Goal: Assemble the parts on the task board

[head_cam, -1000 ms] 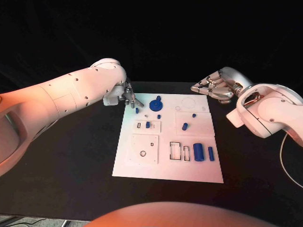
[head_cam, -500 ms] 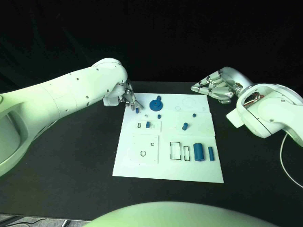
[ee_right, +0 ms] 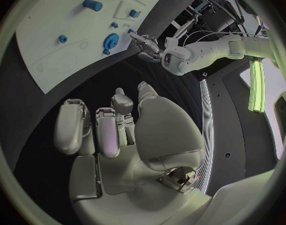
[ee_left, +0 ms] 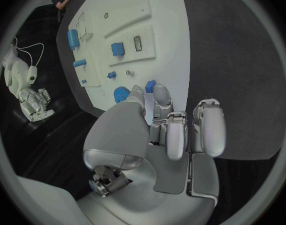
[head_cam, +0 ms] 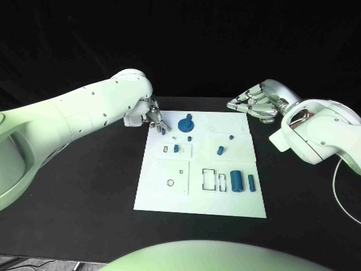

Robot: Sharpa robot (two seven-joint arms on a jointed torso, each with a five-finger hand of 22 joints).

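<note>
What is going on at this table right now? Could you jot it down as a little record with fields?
surface: black table
task board: white plate lying mid-table
left hand: at the board's far left corner, reaching for a small blue part
right hand: off the board's far right corner, fingers curled, holding nothing
gear: blue gear on the board's far end
largest blue cylinder: lying near the board's right edge

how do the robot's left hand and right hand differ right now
The left hand reaches for a small blue part with its fingertips; the right hand holds nothing, its fingers curled in. The left hand is over the far left corner of the task board; the right hand hangs beyond the far right corner, over the black table. Both are silver, on white arms.
</note>
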